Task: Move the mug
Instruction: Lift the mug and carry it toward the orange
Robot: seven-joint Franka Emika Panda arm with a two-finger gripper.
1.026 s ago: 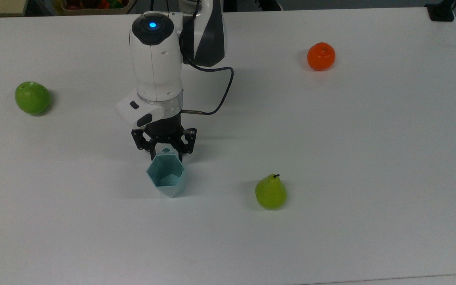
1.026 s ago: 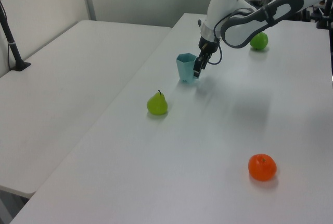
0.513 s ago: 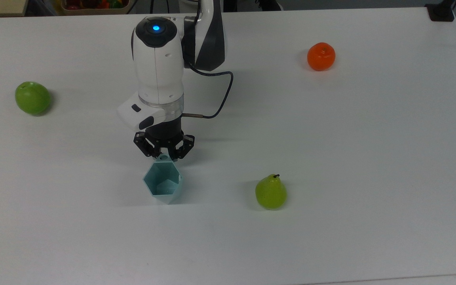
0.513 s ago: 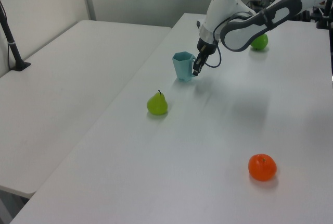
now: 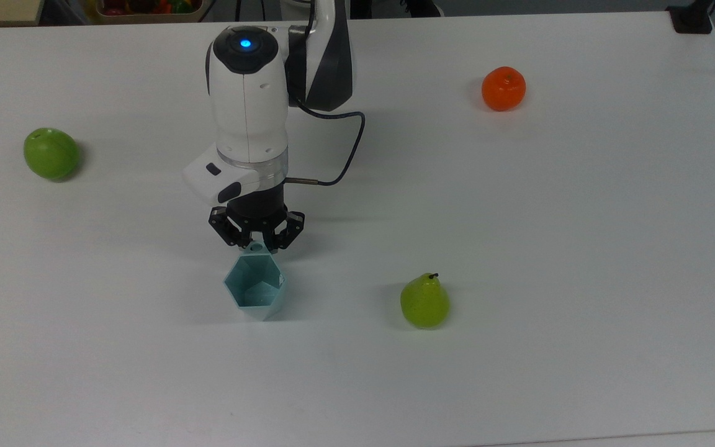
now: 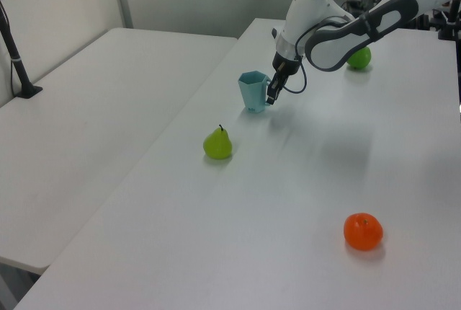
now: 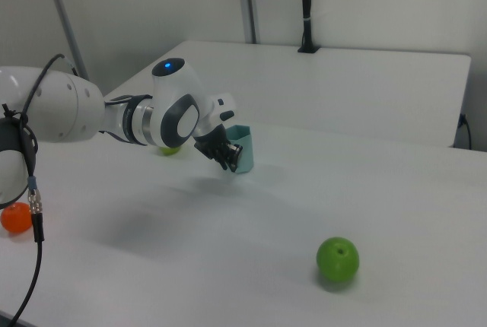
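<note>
The mug (image 5: 254, 288), a pale blue-teal faceted cup with a hexagonal rim, is upright on the white table (image 5: 581, 248), left of the middle in the top view. Its small tab with a round hole points toward the arm. My gripper (image 5: 257, 247) comes down at the mug's far rim and is shut on that tab. In the left view the mug (image 6: 251, 92) sits just left of the gripper (image 6: 271, 97). In the right view the mug (image 7: 243, 147) shows behind the gripper (image 7: 228, 161). The mug's base touches the table.
A green pear (image 5: 424, 301) lies to the mug's right in the top view. A green apple (image 5: 51, 153) sits at the far left and an orange (image 5: 503, 89) at the back right. The table's front edge (image 5: 519, 437) runs along the top view's bottom.
A second ago the fingers stood apart around the mug's rim; they have closed on the tab, and the mug has shifted slightly to the top view's left. Nothing moved in the last half second.
</note>
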